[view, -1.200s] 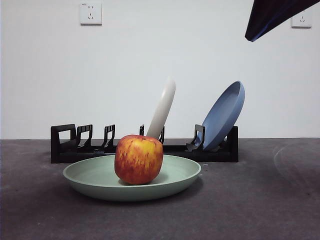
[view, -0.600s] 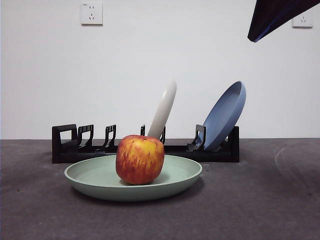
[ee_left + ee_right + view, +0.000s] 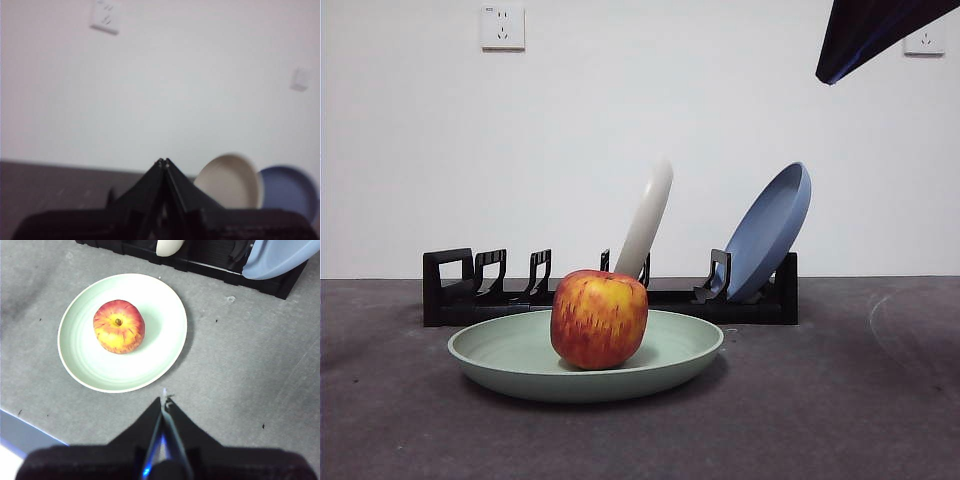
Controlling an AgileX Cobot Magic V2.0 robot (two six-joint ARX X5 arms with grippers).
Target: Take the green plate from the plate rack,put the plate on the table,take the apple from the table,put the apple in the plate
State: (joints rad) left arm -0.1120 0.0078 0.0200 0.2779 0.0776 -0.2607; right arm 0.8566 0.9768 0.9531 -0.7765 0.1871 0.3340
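Sitting in the green plate (image 3: 122,332), a bit off its middle, the apple (image 3: 119,333) looks done with. The plate lies flat on the table (image 3: 840,400), just in front of the rack (image 3: 610,295) by the back edge. The right gripper (image 3: 164,402) hangs high above, jaws closed and empty. The left gripper (image 3: 163,162) is moving, closed too. The apple looks firm, round and smooth, so it could slip; pinch it across its wide middle.

Even, soft light fills my front view, sharp throughout; the green plate (image 3: 585,362) casts a faint shadow on the table (image 3: 840,400) at lower right. My left wrist view is blurred and pinkish, its corners dim. My right wrist view is bright and crisp.
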